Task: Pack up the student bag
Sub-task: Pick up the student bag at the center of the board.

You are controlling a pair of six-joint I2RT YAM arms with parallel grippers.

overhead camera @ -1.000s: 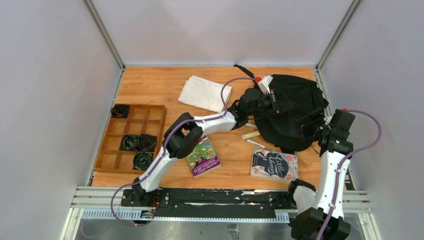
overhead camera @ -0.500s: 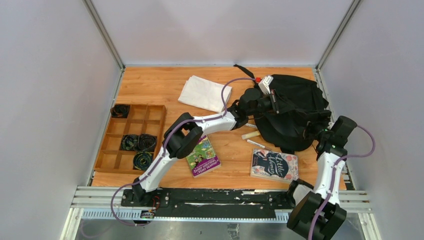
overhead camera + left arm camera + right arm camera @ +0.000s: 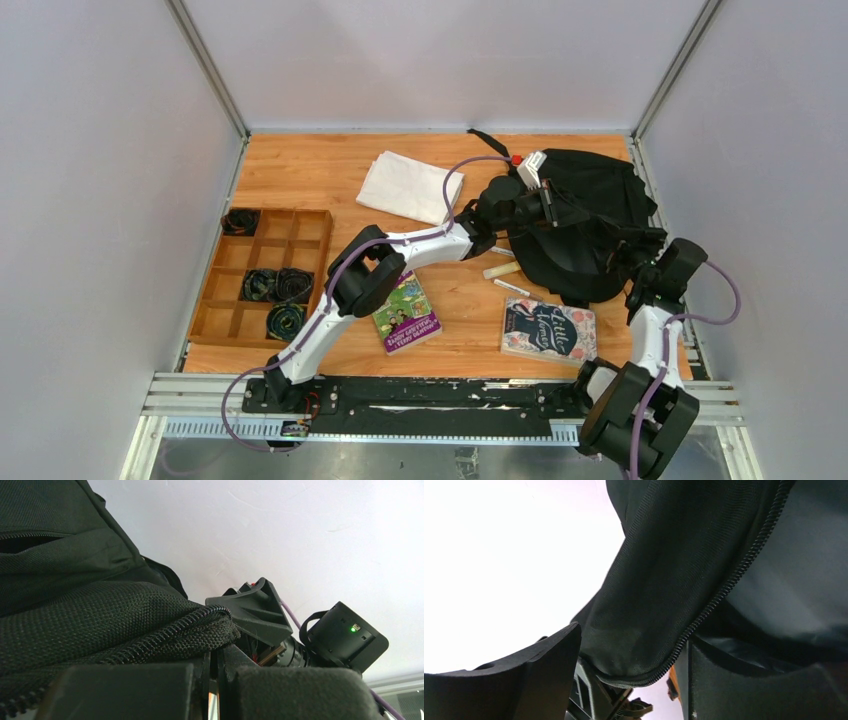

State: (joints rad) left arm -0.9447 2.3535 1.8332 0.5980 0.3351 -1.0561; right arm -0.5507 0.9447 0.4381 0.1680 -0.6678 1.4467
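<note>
The student bag (image 3: pixel 590 200), a soft black backpack, lies at the back right of the table. My left gripper (image 3: pixel 556 208) reaches over it and is shut on its zipper edge (image 3: pixel 165 635), which is pinched at the fingertips in the left wrist view (image 3: pixel 215 657). My right gripper (image 3: pixel 640 243) is at the bag's right side. It is open in the right wrist view (image 3: pixel 634 647), with a fold of the bag's zippered edge (image 3: pixel 659 595) hanging between its spread fingers. The bag's inside is partly in view.
A folded white cloth (image 3: pixel 410 187) lies at the back centre. A wooden divider tray (image 3: pixel 225 315) with coiled black cables is at the left. A green and purple book (image 3: pixel 406 313), a dark floral book (image 3: pixel 549 330) and two pale sticks (image 3: pixel 502 270) lie in front of the bag.
My right arm has folded lower and drawn back to the right along the bag's edge. My left arm and the bag's top edge have stayed put.
</note>
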